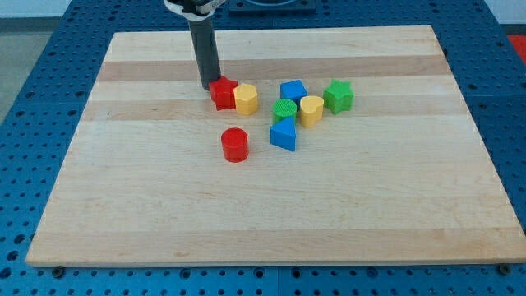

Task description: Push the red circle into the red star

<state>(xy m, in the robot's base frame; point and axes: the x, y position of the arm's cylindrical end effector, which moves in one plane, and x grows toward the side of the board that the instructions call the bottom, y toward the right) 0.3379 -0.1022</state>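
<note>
The red circle [234,145] lies alone on the wooden board, below and slightly right of the red star [223,93]. The red star touches a yellow block [246,99] on its right. My rod comes down from the view's top, and my tip [209,86] rests on the board just left of the red star, touching or nearly touching it. The tip is well above the red circle in the view.
Right of the yellow block sit a blue block [292,91], a green circle [284,110], a blue triangle [283,134], a yellow heart [311,109] and a green star [338,96]. The board [123,205] lies on a blue perforated table.
</note>
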